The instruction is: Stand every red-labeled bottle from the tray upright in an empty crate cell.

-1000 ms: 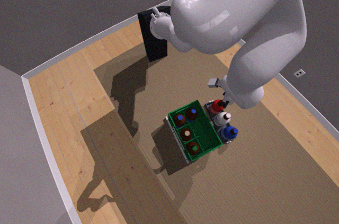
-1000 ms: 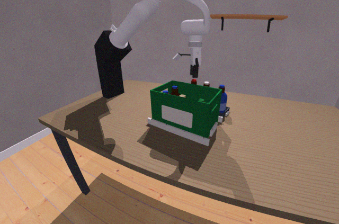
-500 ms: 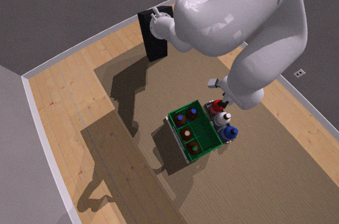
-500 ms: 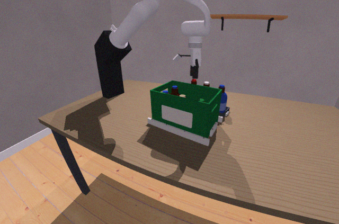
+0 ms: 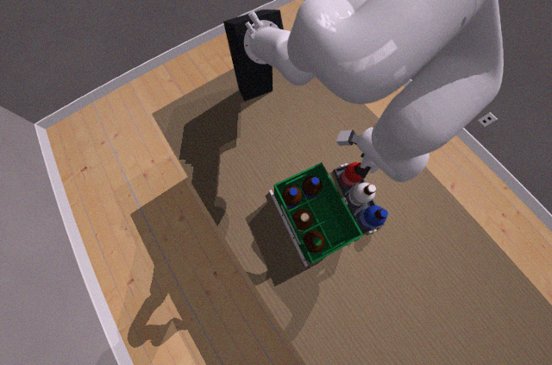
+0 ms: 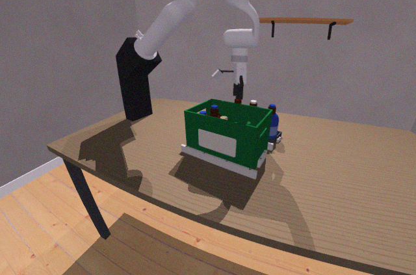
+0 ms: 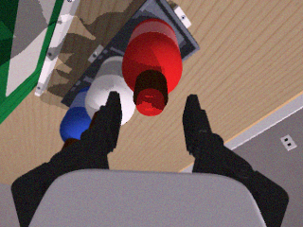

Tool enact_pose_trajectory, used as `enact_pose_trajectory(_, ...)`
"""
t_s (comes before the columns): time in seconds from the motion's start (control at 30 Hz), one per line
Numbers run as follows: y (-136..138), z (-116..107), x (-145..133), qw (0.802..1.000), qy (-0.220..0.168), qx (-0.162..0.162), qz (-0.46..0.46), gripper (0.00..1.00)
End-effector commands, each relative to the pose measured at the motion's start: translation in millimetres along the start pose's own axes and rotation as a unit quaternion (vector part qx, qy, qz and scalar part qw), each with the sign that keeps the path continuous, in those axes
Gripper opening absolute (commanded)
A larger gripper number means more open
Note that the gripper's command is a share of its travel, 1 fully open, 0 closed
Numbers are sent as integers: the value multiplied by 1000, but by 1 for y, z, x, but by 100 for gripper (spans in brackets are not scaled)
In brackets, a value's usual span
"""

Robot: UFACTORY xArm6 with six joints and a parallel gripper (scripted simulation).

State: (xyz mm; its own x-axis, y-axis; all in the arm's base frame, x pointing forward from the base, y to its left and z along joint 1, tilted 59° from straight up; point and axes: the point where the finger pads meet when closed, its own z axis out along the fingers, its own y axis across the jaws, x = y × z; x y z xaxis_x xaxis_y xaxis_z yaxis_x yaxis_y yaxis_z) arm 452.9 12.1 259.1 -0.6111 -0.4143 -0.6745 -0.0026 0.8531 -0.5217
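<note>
A red-labeled bottle (image 7: 151, 61) stands upright at the far end of a grey tray (image 5: 359, 206), beside a white-labeled bottle (image 5: 361, 192) and a blue-labeled bottle (image 5: 373, 215). My gripper (image 7: 152, 104) is open and hangs just above the red bottle's cap, with the cap (image 7: 151, 96) between the two fingers in the wrist view. It also shows in the exterior view (image 6: 238, 90), above the bottle tops. The green crate (image 5: 317, 211) next to the tray holds several brown bottles along its left side; its cells nearest the tray look empty.
The crate rests on a light base plate (image 6: 223, 160) on the wooden table. The arm's black base block (image 6: 134, 78) stands at the table's back left. A wall shelf (image 6: 303, 21) hangs behind. The table edge lies close beyond the tray.
</note>
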Motion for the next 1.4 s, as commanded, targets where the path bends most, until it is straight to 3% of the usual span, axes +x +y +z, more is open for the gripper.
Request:
enact_pose_trajectory(0.0, 0, 6, -1, 1000, -1, 0, 0, 65)
enact_pose_trajectory(0.6, 0, 20, -1, 1000, -1, 0, 0, 65)
enact_pose_trajectory(1.37, 0, 22, -1, 1000, -1, 0, 0, 65)
